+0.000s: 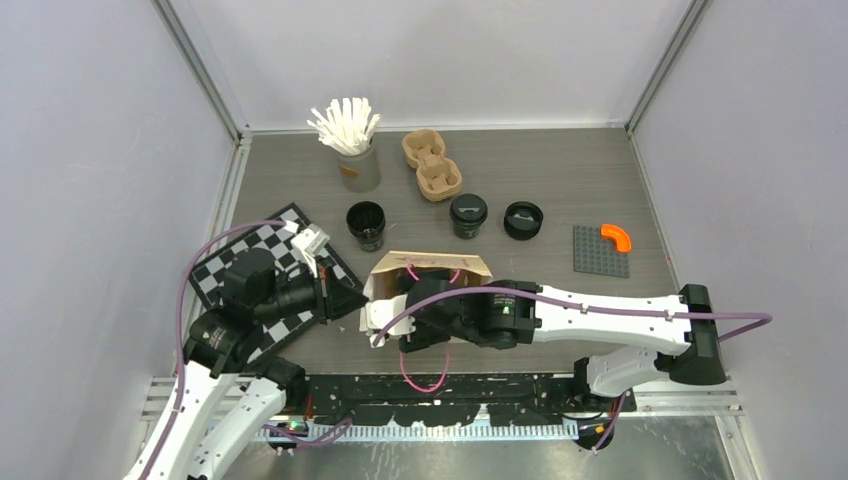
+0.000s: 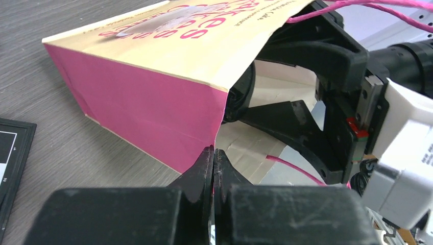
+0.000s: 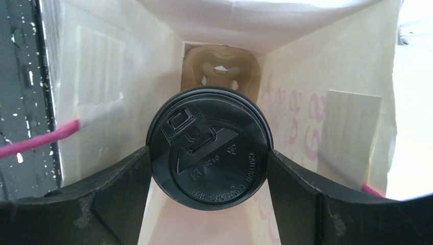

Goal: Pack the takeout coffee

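Note:
A lidded black takeout coffee cup is lid-on to the right wrist camera, with my right gripper shut on its sides. Cup and gripper are inside the mouth of a paper bag standing upright; a brown pulp carrier rests deep in the bag. My left gripper is shut on the bag's mouth edge at its pink side. Behind the bag stand an open black cup, a lidded cup and a loose black lid.
A second brown carrier and a grey cup of white sticks stand at the back. A checkered board lies under my left arm. A grey baseplate with an orange piece sits at the right.

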Robot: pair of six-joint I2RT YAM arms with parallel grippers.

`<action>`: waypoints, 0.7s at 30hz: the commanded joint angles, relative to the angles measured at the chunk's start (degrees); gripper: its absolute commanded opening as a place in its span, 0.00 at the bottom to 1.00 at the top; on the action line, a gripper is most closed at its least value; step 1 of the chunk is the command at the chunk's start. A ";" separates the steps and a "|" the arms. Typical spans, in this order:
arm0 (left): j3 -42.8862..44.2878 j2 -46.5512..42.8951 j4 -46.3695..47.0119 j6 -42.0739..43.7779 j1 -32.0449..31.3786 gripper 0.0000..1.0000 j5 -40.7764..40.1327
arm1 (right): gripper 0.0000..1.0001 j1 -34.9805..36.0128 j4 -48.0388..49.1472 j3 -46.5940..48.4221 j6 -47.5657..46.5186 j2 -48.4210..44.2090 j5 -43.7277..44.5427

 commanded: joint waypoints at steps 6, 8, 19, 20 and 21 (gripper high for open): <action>-0.35 -1.12 2.89 0.20 -0.12 0.00 2.36 | 0.71 -3.95 9.33 -2.05 -8.66 -0.18 -3.77; -0.64 -1.66 2.51 0.70 -0.12 0.00 2.15 | 0.71 -5.26 9.31 -2.45 -9.92 -0.17 -4.58; 0.16 -2.30 -1.01 -2.37 -0.06 0.18 -4.07 | 0.71 -5.98 12.45 -5.98 -12.18 -0.45 -8.18; 0.12 -2.31 -1.26 -2.60 -0.05 0.21 -4.41 | 0.71 -5.99 12.79 -6.27 -12.24 -0.45 -8.20; -0.09 -2.31 -1.36 -2.94 -0.17 0.25 -4.73 | 0.71 -6.02 13.01 -6.59 -12.43 -0.46 -8.20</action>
